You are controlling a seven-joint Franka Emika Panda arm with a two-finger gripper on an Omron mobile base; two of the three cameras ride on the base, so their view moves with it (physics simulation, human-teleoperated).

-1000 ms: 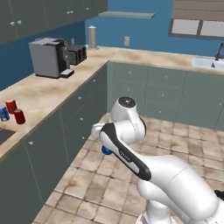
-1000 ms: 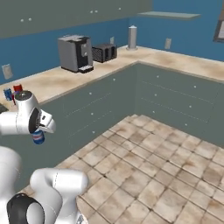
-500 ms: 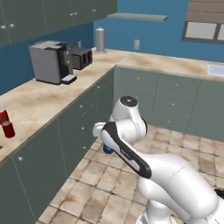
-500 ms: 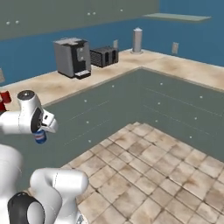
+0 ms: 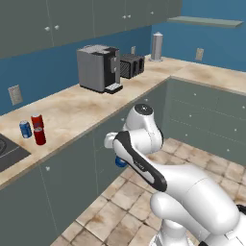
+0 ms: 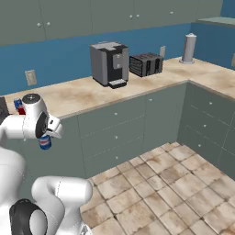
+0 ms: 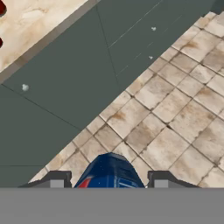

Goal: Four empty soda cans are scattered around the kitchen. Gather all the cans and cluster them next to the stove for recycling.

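Note:
My gripper (image 7: 108, 180) is shut on a blue soda can (image 7: 111, 171), which sits between the two dark fingertips and hangs over the tiled floor in front of the lower cabinets. The held can also shows under the forearm (image 5: 120, 162) and below the hand (image 6: 45, 142). Three more cans stand together on the beige counter: a blue one (image 5: 25, 129) and two red ones (image 5: 37, 120) (image 5: 40, 136). The black stove (image 5: 6, 152) lies just left of them at the picture's edge. A red can (image 7: 1, 8) peeks in at the hand view's top left corner.
A grey coffee machine (image 5: 98, 67), a black toaster (image 5: 132, 66) and a steel cylinder (image 5: 157, 46) stand farther along the counter (image 5: 81, 113). Grey cabinet fronts (image 6: 114, 131) run below it and around the corner. Tiled floor (image 6: 160, 193) lies open to the right.
The whole scene has slid right across both base views, so the base has moved. The cans and the stove edge have come farther into view. The arm holds the blue can in the same pose.

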